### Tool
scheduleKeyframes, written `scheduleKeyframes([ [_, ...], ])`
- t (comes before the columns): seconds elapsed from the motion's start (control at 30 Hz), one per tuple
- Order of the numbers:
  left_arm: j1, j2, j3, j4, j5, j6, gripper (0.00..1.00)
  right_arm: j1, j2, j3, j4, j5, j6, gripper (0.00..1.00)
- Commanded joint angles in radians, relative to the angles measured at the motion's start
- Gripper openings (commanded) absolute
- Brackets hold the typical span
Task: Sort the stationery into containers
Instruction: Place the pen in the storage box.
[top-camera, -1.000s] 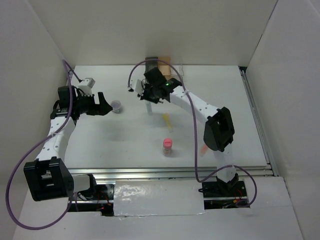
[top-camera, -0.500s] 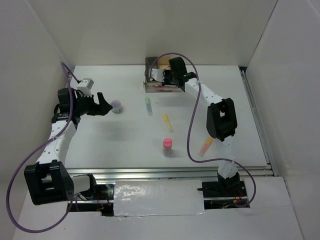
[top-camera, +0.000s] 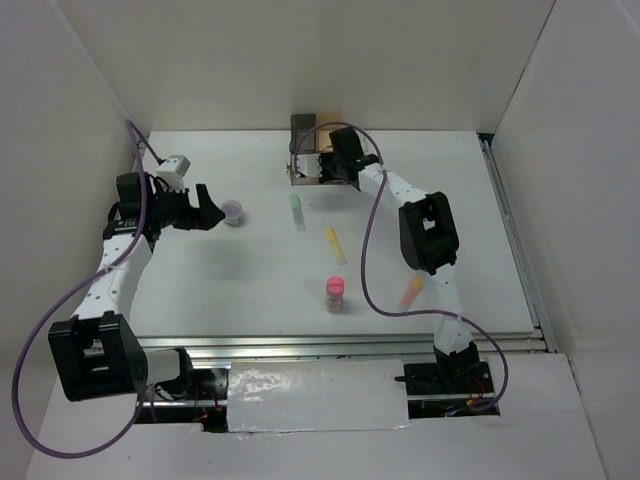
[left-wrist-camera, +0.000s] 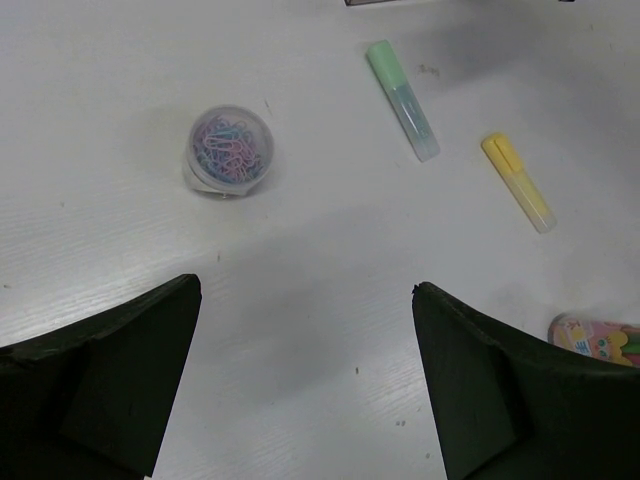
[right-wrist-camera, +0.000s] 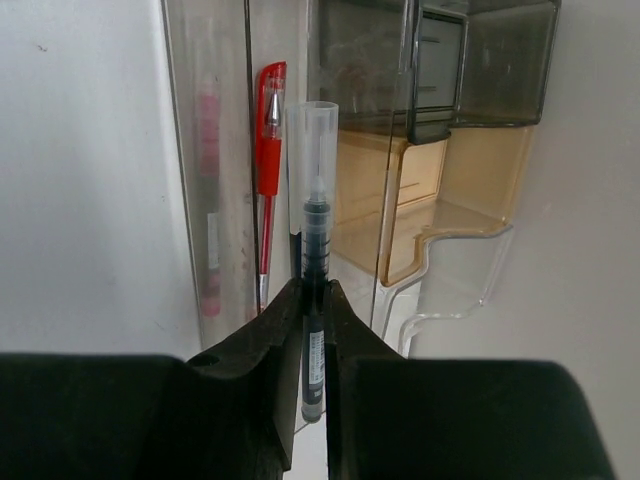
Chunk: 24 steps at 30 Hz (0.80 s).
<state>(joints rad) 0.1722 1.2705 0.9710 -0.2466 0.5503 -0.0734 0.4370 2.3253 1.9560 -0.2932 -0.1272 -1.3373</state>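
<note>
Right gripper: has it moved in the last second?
Yes. The right gripper, shut on the black pen, has swung away from the green marker toward the back wall, up to the containers.

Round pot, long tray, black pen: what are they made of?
Round pot: clear, slightly cloudy plastic by the look; coloured paper clips show through it. Long tray: clear glossy plastic, likely rigid; its see-through walls carry reflections. Black pen: clear plastic cap and barrel, with a dark ink tube visible inside.
</note>
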Motion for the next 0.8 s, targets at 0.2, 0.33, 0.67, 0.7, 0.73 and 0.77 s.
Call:
scheduleKeyframes([
  [0.2,-0.002,-0.026,0.038,-0.017,0.161,0.098,0.99,-0.007,-0.027,0.024,0.081,-0.02,0.026,0.52],
  [0.33,-0.002,-0.042,0.043,-0.042,0.201,0.145,0.99,-0.007,-0.092,0.017,0.065,-0.035,0.079,0.52],
  [0.67,-0.003,-0.198,-0.066,-0.047,0.336,0.248,0.99,-0.115,-0.662,-0.294,-0.251,-0.418,0.691,0.54],
  [0.7,0.0,-0.223,-0.081,-0.028,0.35,0.244,0.99,-0.127,-0.705,-0.34,-0.27,-0.458,0.719,0.56],
  [0.73,-0.003,-0.233,-0.109,-0.016,0.368,0.241,0.99,-0.144,-0.79,-0.385,-0.317,-0.53,0.763,0.61],
  [0.77,-0.008,-0.255,-0.127,0.016,0.375,0.23,0.99,-0.144,-0.849,-0.463,-0.387,-0.567,0.798,0.67],
])
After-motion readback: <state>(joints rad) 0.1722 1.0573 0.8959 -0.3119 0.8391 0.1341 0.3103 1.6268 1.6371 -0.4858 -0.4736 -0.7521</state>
